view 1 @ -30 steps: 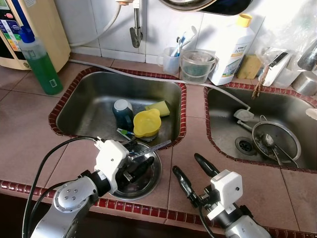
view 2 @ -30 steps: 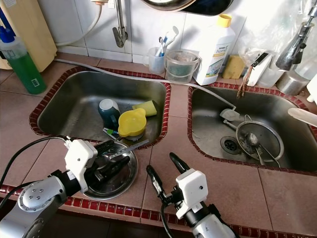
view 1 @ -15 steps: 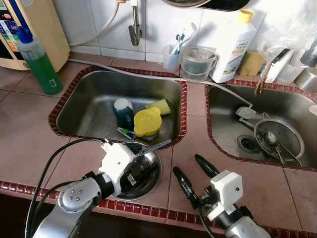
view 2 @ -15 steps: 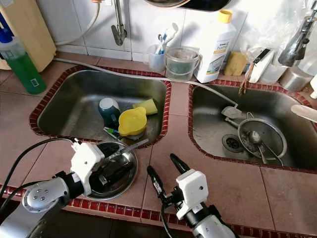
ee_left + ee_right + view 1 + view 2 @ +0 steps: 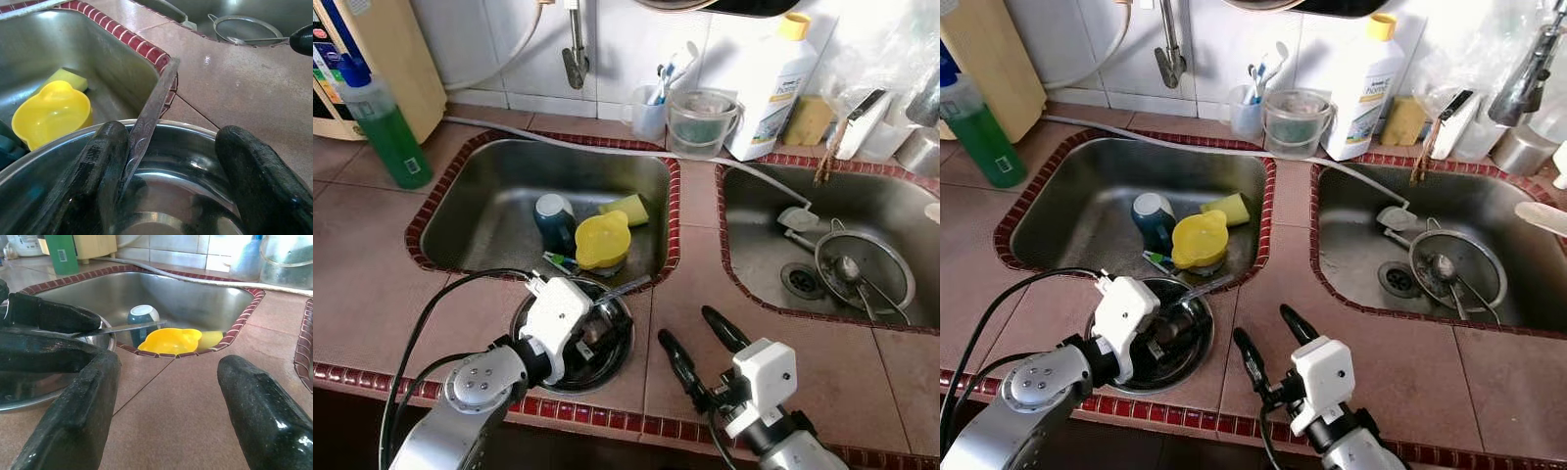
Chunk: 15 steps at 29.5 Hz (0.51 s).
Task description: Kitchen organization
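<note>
1. Kitchen surface (image 5: 372, 274) of brown tile carries everything we see, with two steel sinks set into it, each edged in red tile.
2. We find the left sink (image 5: 489, 206) holding a blue cup (image 5: 554, 217), a yellow bowl (image 5: 602, 241) just beside it, and a yellow sponge (image 5: 626, 208) behind the bowl.
3. We see a round strainer (image 5: 862, 279) and some utensils lying in the right sink (image 5: 754, 255).
4. Along the back wall we note a green bottle (image 5: 384, 122) at the far left, a white bottle (image 5: 775, 73), a clear tub (image 5: 701, 119) and a cup of toothbrushes (image 5: 649, 113).
5. We see a steel bowl (image 5: 612, 357) sitting on the surface just in front of the left sink, near the front edge.
6. Our left claw (image 5: 592, 338) reaches down into that bowl; its fingers stand apart, and in the left wrist view one finger (image 5: 105, 161) touches a knife (image 5: 154, 105).
7. We see the knife leaning on the bowl's rim, its far end pointing out over the corner of the left sink.
8. Our right claw (image 5: 695, 348) hovers over bare tile to the right of the bowl, fingers spread wide and holding nothing.
</note>
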Motion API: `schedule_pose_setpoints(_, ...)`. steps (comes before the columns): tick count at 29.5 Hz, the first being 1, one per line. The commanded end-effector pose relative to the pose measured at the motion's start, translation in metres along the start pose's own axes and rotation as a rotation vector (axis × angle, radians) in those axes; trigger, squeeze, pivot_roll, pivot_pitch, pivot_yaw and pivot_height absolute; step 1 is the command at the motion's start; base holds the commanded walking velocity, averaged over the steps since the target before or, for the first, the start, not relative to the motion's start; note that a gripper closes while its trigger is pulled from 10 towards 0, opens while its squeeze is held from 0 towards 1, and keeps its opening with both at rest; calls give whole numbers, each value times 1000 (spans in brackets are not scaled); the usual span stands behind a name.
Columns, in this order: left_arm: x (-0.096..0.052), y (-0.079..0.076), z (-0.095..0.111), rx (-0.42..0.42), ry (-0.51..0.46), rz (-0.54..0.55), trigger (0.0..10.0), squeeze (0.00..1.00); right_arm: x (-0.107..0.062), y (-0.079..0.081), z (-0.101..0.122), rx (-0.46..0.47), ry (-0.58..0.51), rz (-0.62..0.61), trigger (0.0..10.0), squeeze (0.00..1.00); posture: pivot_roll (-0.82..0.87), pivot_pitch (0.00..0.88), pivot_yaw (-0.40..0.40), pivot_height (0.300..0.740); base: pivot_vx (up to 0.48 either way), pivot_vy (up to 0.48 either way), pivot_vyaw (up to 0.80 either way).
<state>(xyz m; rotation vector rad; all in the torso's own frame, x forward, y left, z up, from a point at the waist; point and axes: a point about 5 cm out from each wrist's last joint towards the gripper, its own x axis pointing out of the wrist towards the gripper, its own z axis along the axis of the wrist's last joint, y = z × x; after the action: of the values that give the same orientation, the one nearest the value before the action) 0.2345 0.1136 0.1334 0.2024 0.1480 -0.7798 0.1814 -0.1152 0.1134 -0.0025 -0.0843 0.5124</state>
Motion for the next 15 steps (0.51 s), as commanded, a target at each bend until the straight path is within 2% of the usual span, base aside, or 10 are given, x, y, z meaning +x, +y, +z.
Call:
schedule_pose_setpoints(1,-1,-4,-6,-12,48,-16,10000,0,-2,0,4,-7,-5,-7,10000,0,-192,166,2,740,0,0,0)
schedule_pose_setpoints(10,-2,-1,-8,-10,57,6,10000,0,-3,1,3,-6,-1,-2,10000,0,-185,162,-4,740,0,0,0)
schedule_pose_setpoints(11,-3,-1,-7,-17,55,2,8588,0,-3,1,3,-6,1,0,10000,0,-185,160,-7,740,0,0,0)
schedule_pose_setpoints(12,-3,0,-7,-17,54,7,8667,0,-3,1,3,-7,1,1,10000,0,-184,159,-7,740,0,0,0)
schedule_pose_setpoints(13,-3,0,-7,-20,53,9,7098,0,-3,1,3,-7,2,2,10000,0,-185,158,-8,740,0,0,0)
schedule_pose_setpoints(14,-3,-1,-7,-30,51,-1,3647,0,-3,1,3,-8,2,3,10000,0,-185,157,-9,740,0,0,0)
schedule_pose_setpoints(15,-3,-1,-7,-34,46,-6,1451,0,-3,1,3,-8,2,4,10000,0,-186,155,-10,740,0,0,0)
